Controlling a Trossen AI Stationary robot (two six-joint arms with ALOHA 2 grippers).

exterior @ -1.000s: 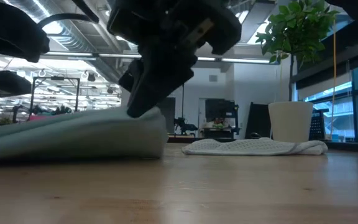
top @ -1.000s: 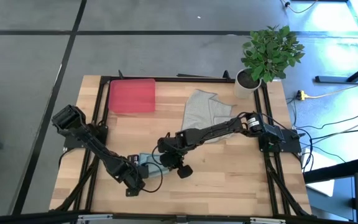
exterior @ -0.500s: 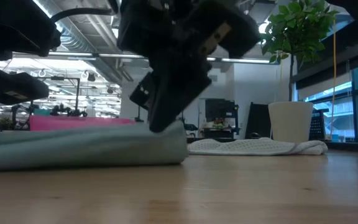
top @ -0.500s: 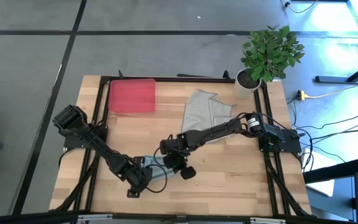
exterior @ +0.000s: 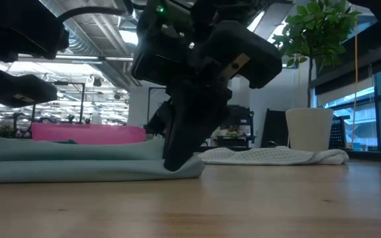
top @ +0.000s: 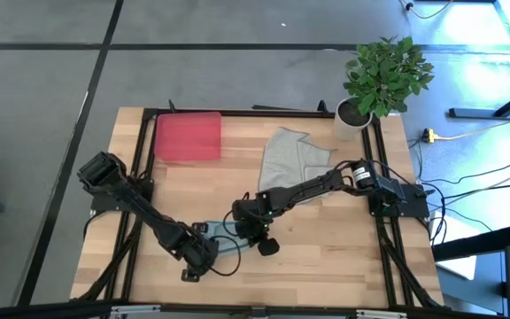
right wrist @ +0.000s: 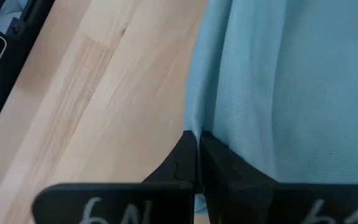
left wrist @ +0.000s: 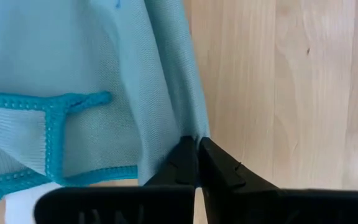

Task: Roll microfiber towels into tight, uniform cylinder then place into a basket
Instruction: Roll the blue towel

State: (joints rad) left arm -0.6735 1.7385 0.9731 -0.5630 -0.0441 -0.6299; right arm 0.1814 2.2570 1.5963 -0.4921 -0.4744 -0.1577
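The pale blue-teal towel (top: 222,242) lies bunched and low on the table near its front edge; in the low view (exterior: 78,162) it is a flat band. My left gripper (top: 201,258) is shut on its left end and my right gripper (top: 253,233) on its right end. The light grey towel (top: 294,159) lies crumpled at the far right. The red tray (top: 187,137) stands at the far left. My left gripper pinches a fold of the teal towel (left wrist: 187,129) between its two shut fingers, beside a turned-over hemmed corner (left wrist: 55,112). The towel spreads away from the fingertips and lies on the table. My right gripper pinches the towel's folded edge (right wrist: 199,124) between its two shut fingers. The fingers (exterior: 177,155) come from above, slanting down, their tips at the table. The towel's right end (exterior: 192,169) lies on the table under them.
A white pot with a green plant (top: 374,84) stands at the far right corner, behind the grey towel (exterior: 273,156) in the low view. Bare wood lies along the front edge (top: 326,266) and between tray and teal towel (top: 193,190).
Both grippers have gone a little toward the table's right and near edges, staying shut on the teal towel. The towel has been drawn along with them and has sunk from a raised hump to a low flat band; the red tray now shows behind it in the low view.
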